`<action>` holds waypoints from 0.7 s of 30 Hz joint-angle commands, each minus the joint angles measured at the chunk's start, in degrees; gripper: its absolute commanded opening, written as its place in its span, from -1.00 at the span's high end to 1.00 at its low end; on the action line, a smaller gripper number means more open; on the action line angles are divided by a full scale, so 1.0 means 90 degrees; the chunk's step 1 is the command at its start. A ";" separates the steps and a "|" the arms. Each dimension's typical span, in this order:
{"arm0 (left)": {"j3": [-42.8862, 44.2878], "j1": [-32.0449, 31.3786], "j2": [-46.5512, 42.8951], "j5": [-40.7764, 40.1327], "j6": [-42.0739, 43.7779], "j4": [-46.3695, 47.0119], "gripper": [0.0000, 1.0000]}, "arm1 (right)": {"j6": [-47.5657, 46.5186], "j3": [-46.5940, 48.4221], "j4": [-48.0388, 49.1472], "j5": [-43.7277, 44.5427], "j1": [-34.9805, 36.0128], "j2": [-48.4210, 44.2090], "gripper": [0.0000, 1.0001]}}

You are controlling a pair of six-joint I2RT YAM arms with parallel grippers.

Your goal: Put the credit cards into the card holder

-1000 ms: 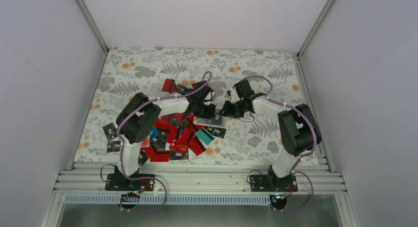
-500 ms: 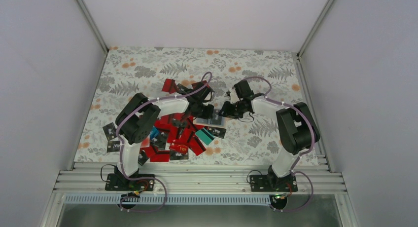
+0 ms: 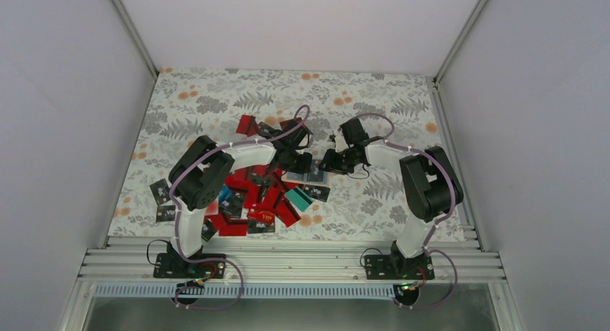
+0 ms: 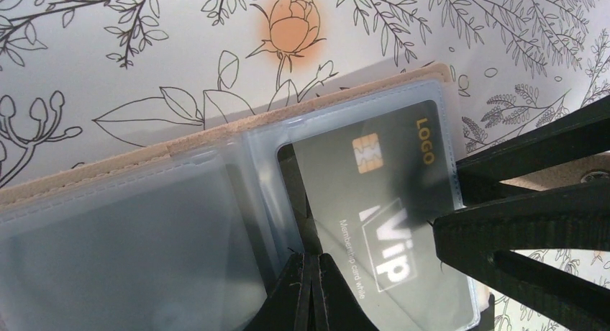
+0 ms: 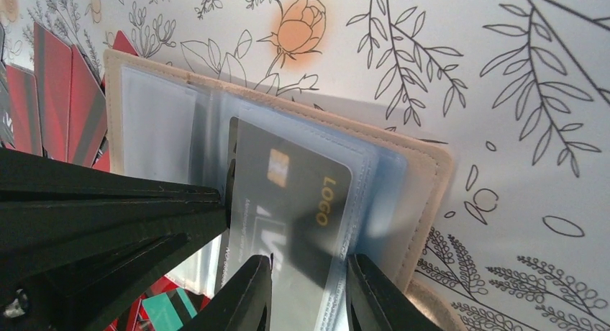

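Card (image 4: 374, 216) in holder (image 4: 108, 167) sleeve (image 4: 144, 230); left end effector (image 4: 311, 265) pinched shut, right end effector (image 5: 308, 273) narrowly parted. I fear sleeve buckling, jamming card.

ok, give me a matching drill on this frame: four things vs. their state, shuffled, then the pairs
Things
1. black VIP card
2. card holder
3. left tool
4. right tool

States
A. fingers apart
B. lying open on the floral cloth
C. slid into a clear sleeve
D. fingers shut together

Pairs: 1-C; 2-B; 3-D; 4-A
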 commanded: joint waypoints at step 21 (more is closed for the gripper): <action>-0.0053 -0.0091 0.0114 0.0056 -0.0005 0.0018 0.95 | -0.0013 0.0038 0.0091 -0.0547 0.0068 -0.0251 0.45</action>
